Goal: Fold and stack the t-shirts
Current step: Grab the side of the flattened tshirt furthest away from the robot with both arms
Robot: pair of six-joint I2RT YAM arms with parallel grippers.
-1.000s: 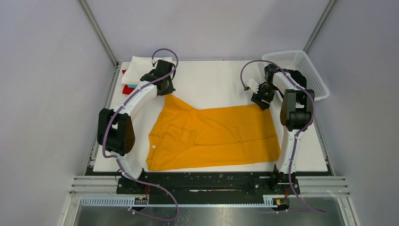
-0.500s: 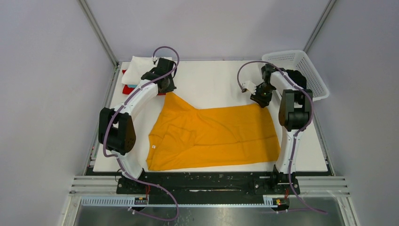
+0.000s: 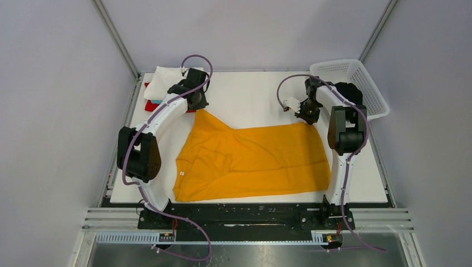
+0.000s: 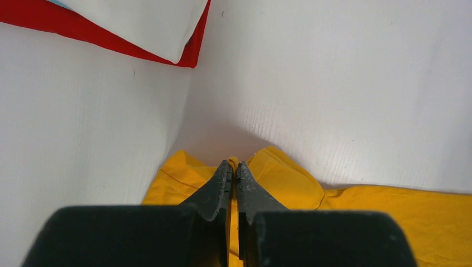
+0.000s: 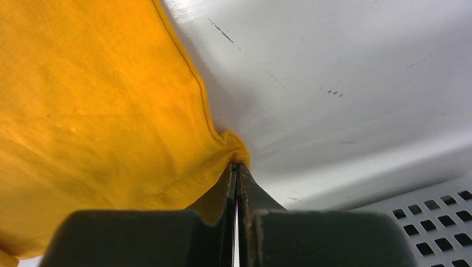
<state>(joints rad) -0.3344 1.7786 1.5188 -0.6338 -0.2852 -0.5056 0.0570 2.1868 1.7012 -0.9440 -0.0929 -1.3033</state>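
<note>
At the far edge of the shirt, the left gripper (image 4: pixel 234 164) and right gripper (image 5: pixel 236 167) each pinch a shirt (image 3: pixel 256 161) corner; best lift both evenly, keeping it taut.

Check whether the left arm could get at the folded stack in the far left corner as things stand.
Probably yes: the stack lies close beyond the left gripper, with only bare table between. But its jaws are clamped on the yellow t-shirt, so it must release first.
</note>
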